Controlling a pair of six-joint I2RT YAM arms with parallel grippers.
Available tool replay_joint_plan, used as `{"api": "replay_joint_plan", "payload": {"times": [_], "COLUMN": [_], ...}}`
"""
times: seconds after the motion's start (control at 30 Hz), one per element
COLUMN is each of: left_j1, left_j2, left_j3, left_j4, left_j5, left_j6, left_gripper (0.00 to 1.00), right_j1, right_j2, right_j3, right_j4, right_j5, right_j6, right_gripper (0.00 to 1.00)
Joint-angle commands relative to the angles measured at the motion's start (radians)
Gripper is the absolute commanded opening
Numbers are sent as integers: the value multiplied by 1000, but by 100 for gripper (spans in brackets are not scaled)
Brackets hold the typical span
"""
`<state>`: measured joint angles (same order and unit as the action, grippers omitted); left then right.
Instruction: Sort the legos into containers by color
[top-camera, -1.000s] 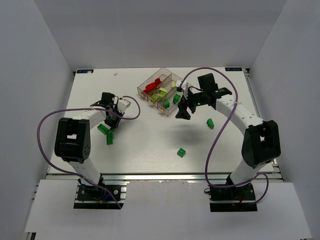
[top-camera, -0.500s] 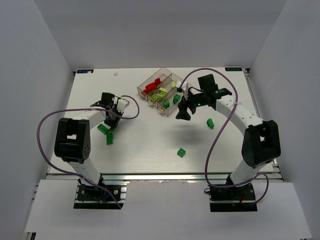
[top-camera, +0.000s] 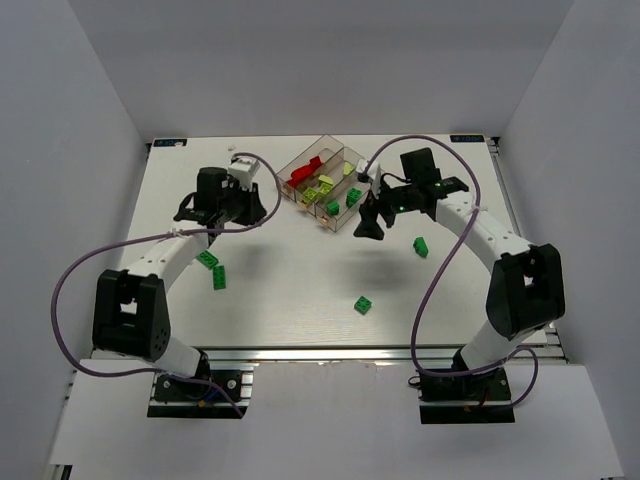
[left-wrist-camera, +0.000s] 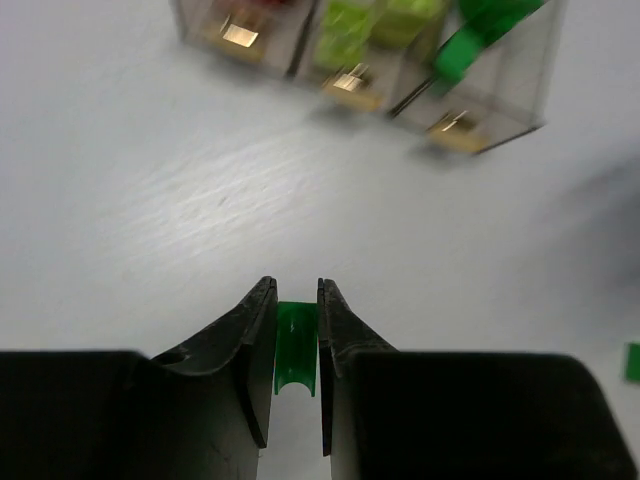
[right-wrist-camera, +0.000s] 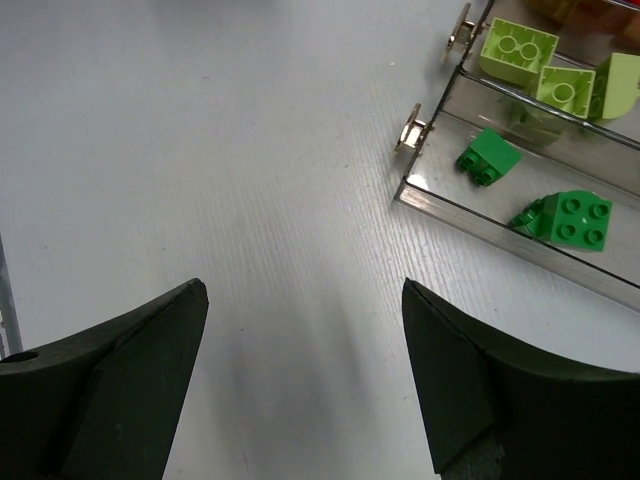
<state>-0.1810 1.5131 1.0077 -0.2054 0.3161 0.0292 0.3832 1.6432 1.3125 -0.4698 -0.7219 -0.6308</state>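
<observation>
My left gripper (top-camera: 256, 204) is shut on a dark green lego (left-wrist-camera: 296, 346) and holds it above the table, left of the containers (top-camera: 300, 160). The joined clear trays also show at the top of the left wrist view (left-wrist-camera: 500, 125). They hold red legos (top-camera: 303, 173), yellow-green legos (top-camera: 320, 190) and dark green legos (top-camera: 352, 197) in separate compartments. My right gripper (top-camera: 367, 226) hangs open and empty just off the trays' near end (right-wrist-camera: 305, 290). Its view shows green legos (right-wrist-camera: 565, 218) in the nearest compartment and yellow-green ones (right-wrist-camera: 518, 48) in the one beyond.
Loose dark green legos lie on the table: two at the left (top-camera: 207, 259) (top-camera: 219, 279), one at the front middle (top-camera: 363, 304), one at the right (top-camera: 421, 246). White walls enclose the table on three sides.
My left arm has lifted off the two green legos at the left and swung back and right toward the trays, carrying a green lego. My right arm has hardly moved.
</observation>
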Motion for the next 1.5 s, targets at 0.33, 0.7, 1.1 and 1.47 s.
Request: {"api": "replay_joint_plan", "payload": {"times": [0.33,0.7,1.1,1.47], "left_j1": [-264,-301,-321,-276], "left_j2": [268,576,541,44], "left_j3": [185,497,551,179], "left_j4": [529,474,385,155], "left_j5": [68,-57,-112,-500], "left_j6": [-382,-365,-292,-448], "left_gripper": [23,37,64,76], "right_j1": [-136,-167,-176,-181], "right_j2": [-141,-174,-154,50], "right_j3": [-88,-136,-142,4], "right_j4": [0,26,134,-30], "right_j5": [-13,-14,178,694], "right_j6": [22,26,175,388], "right_gripper": [82,82,88,89]}}
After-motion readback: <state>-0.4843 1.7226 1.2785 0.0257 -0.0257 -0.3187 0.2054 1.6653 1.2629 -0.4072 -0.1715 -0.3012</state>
